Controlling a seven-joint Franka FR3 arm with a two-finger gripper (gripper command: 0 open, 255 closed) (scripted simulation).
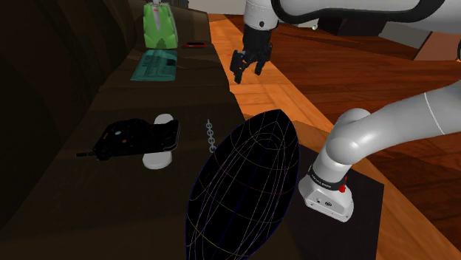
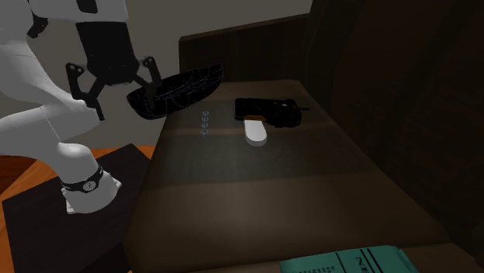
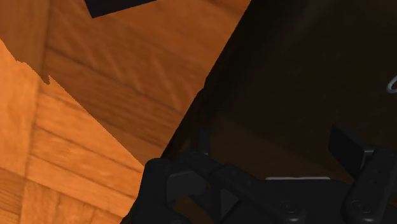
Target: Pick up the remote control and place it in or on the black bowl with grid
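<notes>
Jaws wide open, nothing betw. them, hanging over the tabletop (image 1: 162, 89) edge where it meets the wood floor (image 1: 310, 66). Remote control (image 1: 137, 138), black w/ a thin antenna, lies flat on the tabletop across a white oblong obj. (image 1: 156, 159), well apart from the jaws. Black bowl with grid (image 1: 244, 185) sits at the tabletop end near the stand (image 1: 373, 214), just beside a short chain (image 1: 210, 137); the remote is on the chain's other side. Teal flat item (image 1: 154, 66) & green obj. (image 1: 159, 26) lie further along.
</notes>
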